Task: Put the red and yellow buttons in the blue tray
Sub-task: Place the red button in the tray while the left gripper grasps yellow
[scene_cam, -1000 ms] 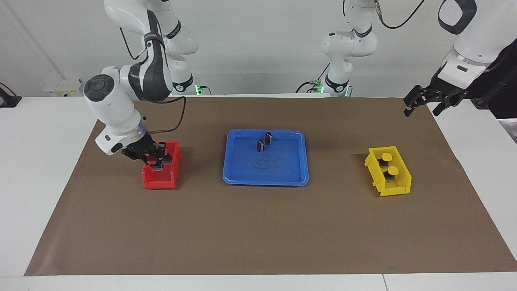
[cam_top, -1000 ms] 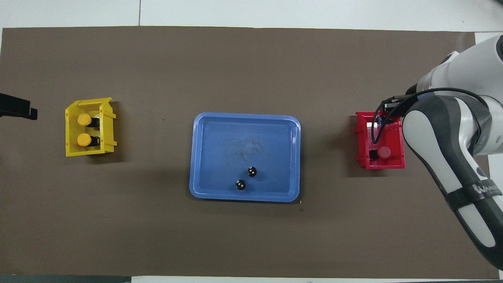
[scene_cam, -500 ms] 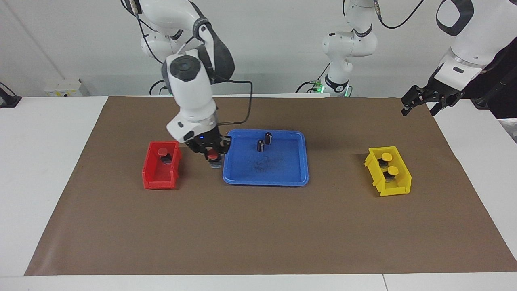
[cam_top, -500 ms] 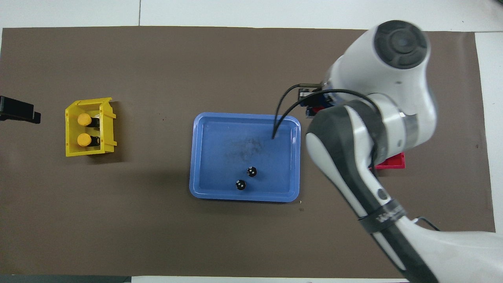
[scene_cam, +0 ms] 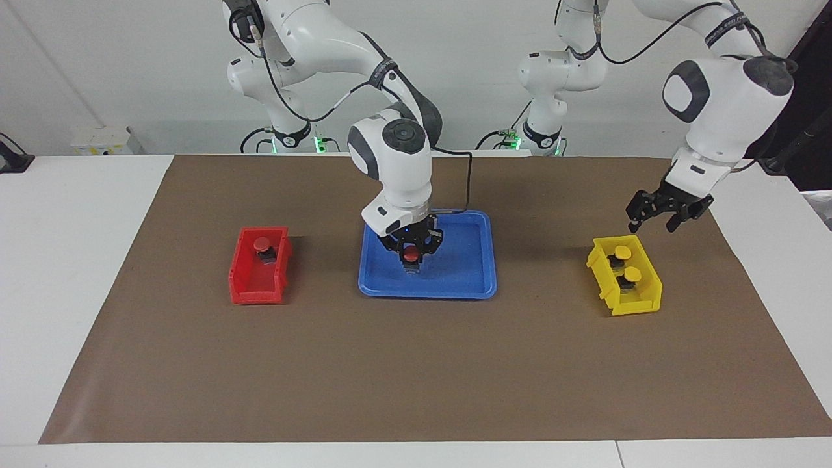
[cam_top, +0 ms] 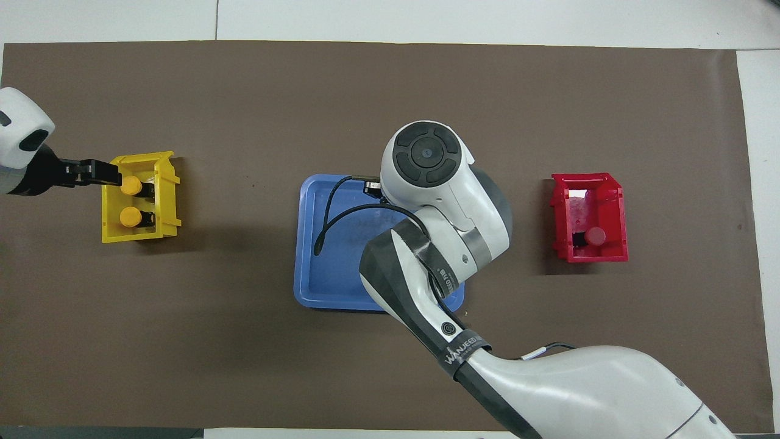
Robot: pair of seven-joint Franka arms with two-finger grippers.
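Observation:
My right gripper is shut on a red button and holds it low over the blue tray, toward the tray's right-arm end. In the overhead view the right arm covers this gripper and much of the tray. A second red button sits in the red bin; it also shows in the overhead view. Two yellow buttons sit in the yellow bin. My left gripper is open, well up by that bin's edge farthest from the tray.
The two small dark cylinders in the tray are hidden by the right arm. A brown mat covers the table. The red bin and the yellow bin stand at opposite ends, with the tray between them.
My right gripper has carried the red button from beside the tray's edge to low over the tray. My left gripper has come down from the table's edge to the yellow bin.

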